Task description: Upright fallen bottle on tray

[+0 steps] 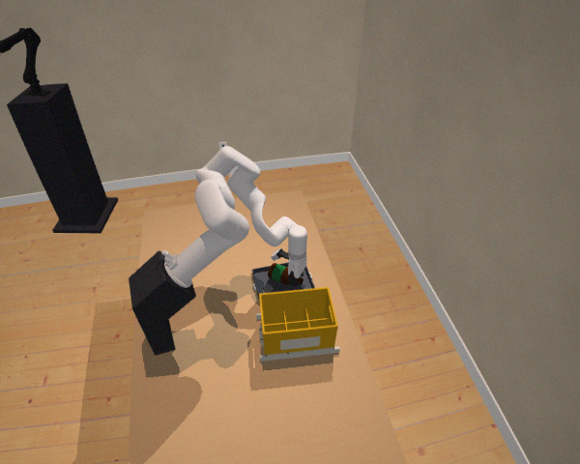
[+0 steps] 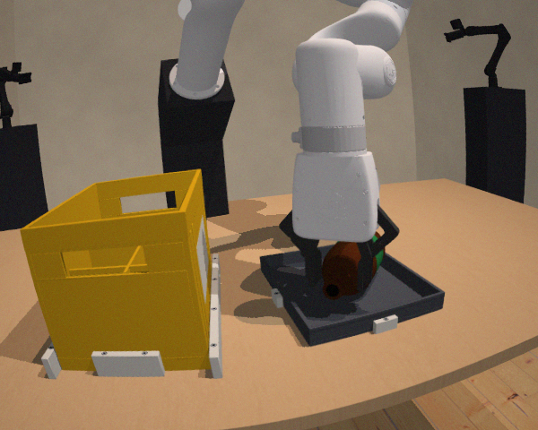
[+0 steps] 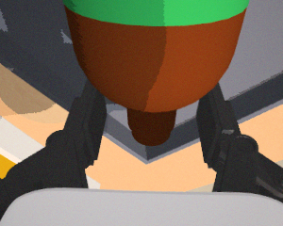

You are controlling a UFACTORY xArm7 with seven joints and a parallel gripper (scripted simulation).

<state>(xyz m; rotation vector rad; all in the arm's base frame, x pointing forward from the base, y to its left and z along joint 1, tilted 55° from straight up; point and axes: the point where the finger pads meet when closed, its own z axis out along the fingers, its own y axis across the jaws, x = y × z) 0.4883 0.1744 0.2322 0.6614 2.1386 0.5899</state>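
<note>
The brown bottle (image 2: pixel 348 269) with a green label lies on its side in the dark tray (image 2: pixel 389 296), neck pointing towards the tray's front corner. My gripper (image 2: pixel 339 281) is lowered straight down over the bottle's shoulder, one finger on each side of it. The fingers are open and stand beside the brown body; I cannot tell whether they touch it. In the wrist view the bottle (image 3: pixel 156 44) fills the top and the gripper (image 3: pixel 151 127) straddles its shoulder and neck. From the top view the bottle (image 1: pixel 279 274) and gripper (image 1: pixel 293 276) sit over the tray (image 1: pixel 281 283).
The yellow crate (image 2: pixel 121 272) with inner dividers stands left of the tray, held by white corner blocks; it also shows in the high view (image 1: pixel 298 315). White blocks edge the tray. Black camera stands stand around the table.
</note>
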